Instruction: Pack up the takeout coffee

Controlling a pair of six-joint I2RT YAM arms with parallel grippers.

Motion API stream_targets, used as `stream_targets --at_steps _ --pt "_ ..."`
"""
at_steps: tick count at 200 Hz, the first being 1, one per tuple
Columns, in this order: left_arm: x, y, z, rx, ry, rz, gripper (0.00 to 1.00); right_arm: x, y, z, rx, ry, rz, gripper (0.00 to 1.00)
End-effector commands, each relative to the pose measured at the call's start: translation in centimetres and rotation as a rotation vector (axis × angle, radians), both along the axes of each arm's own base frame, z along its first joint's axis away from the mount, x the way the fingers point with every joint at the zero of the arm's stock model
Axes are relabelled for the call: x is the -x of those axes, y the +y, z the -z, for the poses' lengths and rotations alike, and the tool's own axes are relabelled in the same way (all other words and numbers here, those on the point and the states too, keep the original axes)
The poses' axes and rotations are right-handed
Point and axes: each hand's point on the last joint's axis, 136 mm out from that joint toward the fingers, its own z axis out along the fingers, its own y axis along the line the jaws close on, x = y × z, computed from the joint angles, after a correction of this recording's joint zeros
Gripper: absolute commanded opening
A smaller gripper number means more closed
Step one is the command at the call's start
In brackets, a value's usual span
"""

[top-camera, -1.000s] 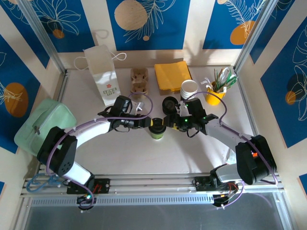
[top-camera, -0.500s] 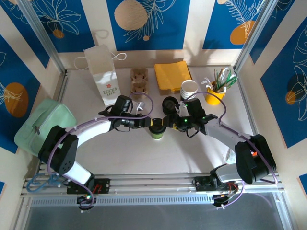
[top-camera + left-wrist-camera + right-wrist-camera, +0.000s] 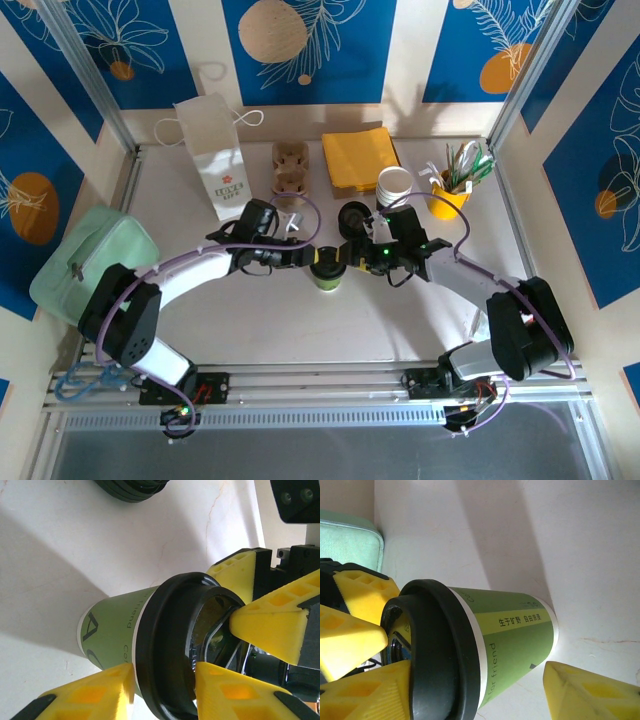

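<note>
The takeout coffee [image 3: 326, 270] stands upright mid-table, a green-sided paper cup [image 3: 115, 625] with a black lid. My left gripper [image 3: 308, 258] reaches it from the left. In the left wrist view the left gripper [image 3: 165, 677] is part open around the lid's rim, one yellow finger against the cup wall under the rim and the other on the lid's top. My right gripper [image 3: 348, 256] comes in from the right. In the right wrist view the right gripper [image 3: 477, 672] is open wide, one finger resting at the lid's top and the other off near the base of the cup [image 3: 515, 630].
Along the back stand a white paper bag [image 3: 222, 160], a cardboard cup carrier [image 3: 290, 167], yellow napkins [image 3: 360, 158], a stack of white cups [image 3: 394, 183] and a yellow utensil pot [image 3: 450, 195]. Loose black lids [image 3: 352, 215] lie just behind the cup. A pale green bag [image 3: 90, 260] sits at the left.
</note>
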Motion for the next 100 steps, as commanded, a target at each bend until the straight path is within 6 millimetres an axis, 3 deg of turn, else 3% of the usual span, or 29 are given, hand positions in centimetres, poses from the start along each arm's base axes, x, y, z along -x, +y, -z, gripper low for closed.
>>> stream_targets --at_steps 1,100 --pt "1.3 0.3 1.4 -0.088 0.023 0.017 0.37 1.2 -1.7 2.2 0.084 0.07 0.036 0.66" --pt "0.9 -1.1 -1.5 -0.048 -0.024 0.019 0.39 -0.4 -0.3 -2.7 0.07 -0.019 0.011 0.66"
